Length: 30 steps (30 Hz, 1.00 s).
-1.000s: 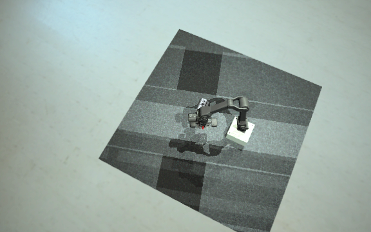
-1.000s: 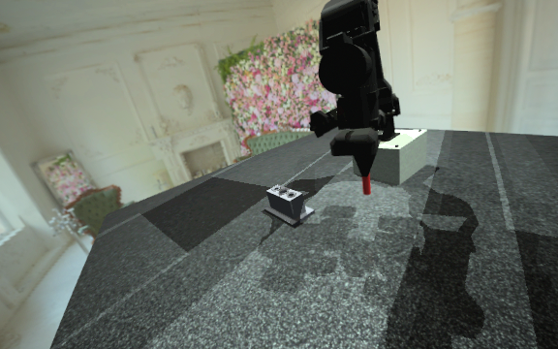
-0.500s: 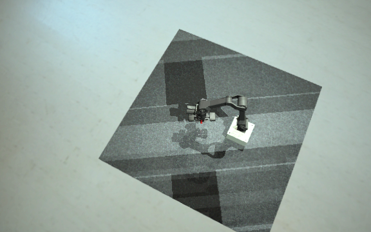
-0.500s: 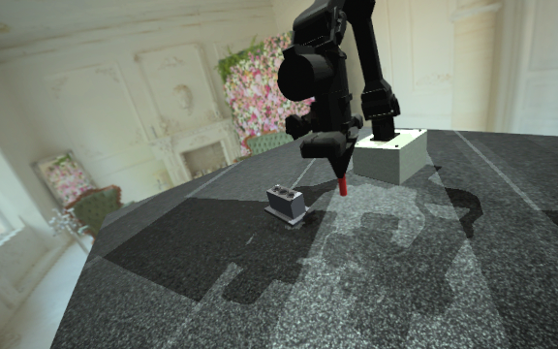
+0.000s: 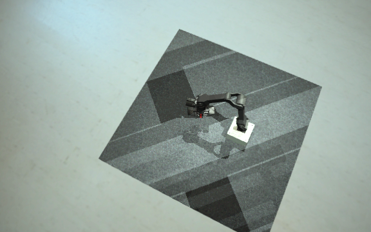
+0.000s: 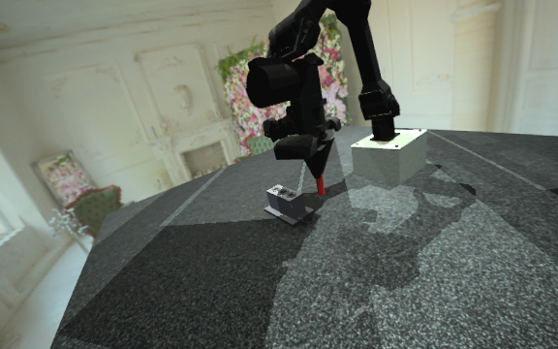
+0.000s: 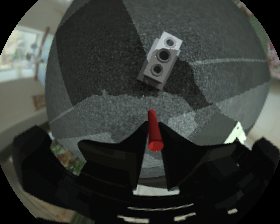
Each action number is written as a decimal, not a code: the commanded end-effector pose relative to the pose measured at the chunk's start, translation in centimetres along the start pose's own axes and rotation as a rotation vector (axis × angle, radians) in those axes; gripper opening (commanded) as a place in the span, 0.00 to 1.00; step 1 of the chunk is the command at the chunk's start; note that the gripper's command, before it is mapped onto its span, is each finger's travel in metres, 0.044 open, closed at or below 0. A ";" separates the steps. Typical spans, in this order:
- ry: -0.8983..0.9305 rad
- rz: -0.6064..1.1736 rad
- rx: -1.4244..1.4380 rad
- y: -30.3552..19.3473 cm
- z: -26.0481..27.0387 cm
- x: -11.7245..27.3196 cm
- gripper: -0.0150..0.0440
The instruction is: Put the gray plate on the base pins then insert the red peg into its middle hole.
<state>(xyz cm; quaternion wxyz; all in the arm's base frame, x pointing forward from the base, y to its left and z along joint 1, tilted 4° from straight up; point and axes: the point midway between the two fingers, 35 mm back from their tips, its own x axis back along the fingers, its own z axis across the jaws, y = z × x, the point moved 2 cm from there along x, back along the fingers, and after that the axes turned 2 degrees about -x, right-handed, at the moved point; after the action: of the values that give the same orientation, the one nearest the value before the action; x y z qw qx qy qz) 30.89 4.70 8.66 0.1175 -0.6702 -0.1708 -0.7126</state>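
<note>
The gray plate (image 6: 284, 203) (image 7: 167, 65) is a thick block with three holes in a row; the middle hole looks dark and open. It sits on the flat base (image 6: 281, 216) (image 7: 150, 81) and looks level. The arm hides both in the top view. My gripper (image 6: 319, 175) (image 7: 152, 124) is shut on the red peg (image 6: 321, 186) (image 7: 155, 137) (image 5: 200, 116), which points down, slightly tilted in the exterior view. The peg's lower end is free and appears above the mat, beside the plate and not over its holes. The fingers hide its upper part in the exterior view.
The arm's white mounting box (image 5: 239, 136) (image 6: 376, 164) stands on the patterned gray mat (image 5: 160, 154) (image 6: 187, 291), to the right of the plate in the exterior view. The arm reaches from this box above the plate. Shadows lie across the mat.
</note>
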 end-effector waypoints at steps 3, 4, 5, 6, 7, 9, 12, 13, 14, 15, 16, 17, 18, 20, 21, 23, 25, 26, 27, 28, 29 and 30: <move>0.002 0.002 0.005 1.8 0.1 0.1 0.25; 0.001 0.002 0.005 2.1 0.1 0.1 0.25; 0.001 0.002 0.006 2.4 0.1 0.1 0.25; 0.001 0.002 0.006 2.7 0.1 0.1 0.25; 0.001 0.002 0.006 3.1 0.0 0.1 0.25; 0.001 0.001 0.007 3.7 0.0 0.2 0.25; 0.001 0.001 0.008 4.6 -0.1 0.2 0.25; 0.001 0.001 0.008 4.9 -0.1 0.2 0.25; 0.000 0.001 0.009 5.2 -0.2 0.2 0.25; 0.000 0.000 0.009 5.5 -0.2 0.2 0.25; 0.000 0.000 0.009 5.9 -0.3 0.2 0.25; 0.000 0.000 0.010 6.2 -0.3 0.2 0.25; 0.000 0.000 0.010 6.5 -0.4 0.2 0.25; 0.000 -0.001 0.010 7.1 -0.5 0.2 0.25; 0.000 -0.001 0.011 7.4 -0.5 0.2 0.25; 0.000 -0.001 0.011 8.0 -0.7 0.3 0.25; -0.001 -0.002 0.012 8.7 -0.8 0.3 0.25; -0.001 -0.002 0.012 9.0 -0.9 0.3 0.25; -0.001 -0.002 0.013 9.3 -1.0 0.3 0.25; -0.001 -0.003 0.013 9.6 -1.1 0.3 0.25; -0.001 -0.003 0.013 9.9 -1.2 0.3 0.25; -0.001 -0.003 0.014 10.2 -1.3 0.3 0.25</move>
<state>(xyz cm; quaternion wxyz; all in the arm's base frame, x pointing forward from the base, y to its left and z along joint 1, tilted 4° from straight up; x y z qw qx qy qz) 33.58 -4.25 9.62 0.1188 -0.6707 -0.1759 -0.7107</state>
